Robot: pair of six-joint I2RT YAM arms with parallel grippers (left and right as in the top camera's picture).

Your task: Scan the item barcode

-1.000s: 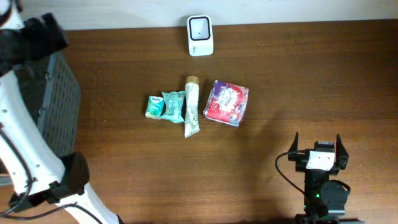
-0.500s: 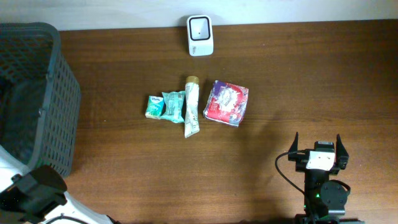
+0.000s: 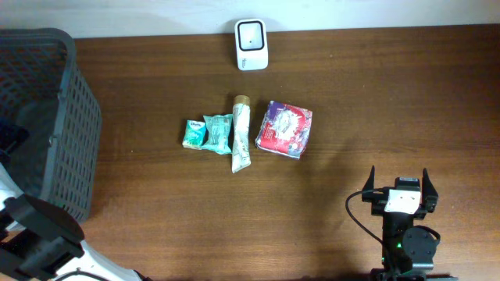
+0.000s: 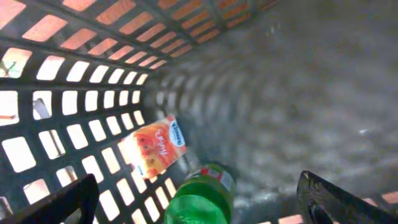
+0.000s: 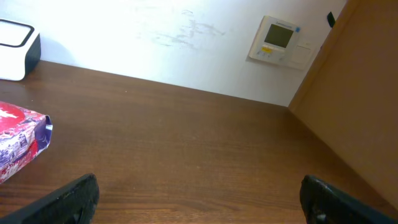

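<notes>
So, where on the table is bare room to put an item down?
Bare table: right of the red pack, beyond the right gripper; between the basket and the green packets; between the scanner and the row. Crowded: packets, tube and pack lie close together.

A: anyone got a headcount of the stuff?

B: yep. Mid-table, four items: one small teal pack (image 3: 194, 133), one teal pouch (image 3: 218, 133), one tube (image 3: 241, 134), one red-purple packet (image 3: 285, 129). One white scanner (image 3: 251, 44) at 12 o'clock, one grey basket (image 3: 78, 133) at 9 o'clock, with one orange carton (image 4: 153, 146) and one green bottle (image 4: 199, 199) inside.
</notes>
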